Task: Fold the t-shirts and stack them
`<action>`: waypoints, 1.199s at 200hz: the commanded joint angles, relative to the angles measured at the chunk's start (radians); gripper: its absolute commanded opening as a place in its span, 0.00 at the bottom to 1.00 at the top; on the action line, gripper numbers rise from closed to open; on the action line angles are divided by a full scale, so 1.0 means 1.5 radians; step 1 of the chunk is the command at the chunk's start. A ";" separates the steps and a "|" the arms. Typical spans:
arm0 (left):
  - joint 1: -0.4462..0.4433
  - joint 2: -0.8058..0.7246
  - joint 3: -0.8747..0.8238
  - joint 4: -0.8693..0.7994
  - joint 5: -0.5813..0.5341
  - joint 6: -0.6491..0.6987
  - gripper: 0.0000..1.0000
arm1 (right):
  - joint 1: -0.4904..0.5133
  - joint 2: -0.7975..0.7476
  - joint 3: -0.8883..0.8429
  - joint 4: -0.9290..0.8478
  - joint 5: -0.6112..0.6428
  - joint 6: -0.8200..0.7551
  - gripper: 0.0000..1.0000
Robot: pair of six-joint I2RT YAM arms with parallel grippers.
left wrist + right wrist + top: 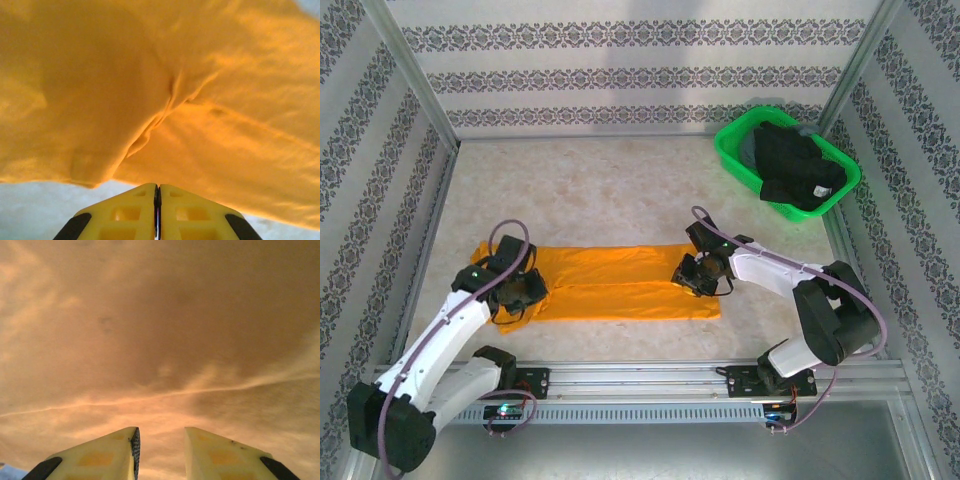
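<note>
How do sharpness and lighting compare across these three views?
Top external view is sharp and evenly lit; left wrist view is bright, the orange t-shirt slightly soft up close; right wrist view is dimmer, the cloth shaded brownish and out of focus.

Green basket (732, 152) sits at the table's (620, 190) far right corner.

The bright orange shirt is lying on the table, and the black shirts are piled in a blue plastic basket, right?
Not quite. The plastic basket holding the black cloth t-shirts is green, not blue, as the top external view shows. The bright orange cloth t-shirt does lie on the table.
</note>
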 commanded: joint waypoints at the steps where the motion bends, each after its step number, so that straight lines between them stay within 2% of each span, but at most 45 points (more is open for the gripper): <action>1: -0.054 0.012 -0.024 -0.006 -0.057 -0.023 0.12 | 0.011 -0.013 0.005 0.036 -0.026 -0.045 0.31; 34: -0.073 0.088 -0.015 0.018 -0.074 -0.023 0.23 | 0.010 -0.021 0.009 0.021 -0.029 -0.058 0.31; 76: -0.084 0.149 -0.019 0.050 -0.068 0.011 0.24 | 0.010 -0.037 0.000 0.025 -0.022 -0.041 0.32; 136: -0.115 0.196 -0.012 0.064 -0.098 0.061 0.25 | 0.010 -0.035 -0.007 0.039 -0.024 -0.028 0.32; 155: -0.115 0.215 -0.012 0.073 -0.119 0.064 0.33 | 0.010 -0.036 -0.007 0.041 -0.024 -0.026 0.32; 180: -0.115 0.243 0.004 0.076 -0.140 0.069 0.38 | 0.010 -0.039 -0.009 0.038 -0.022 -0.027 0.32; 240: -0.106 0.277 -0.002 0.105 -0.146 0.082 0.36 | 0.008 -0.044 -0.011 0.034 -0.022 -0.028 0.32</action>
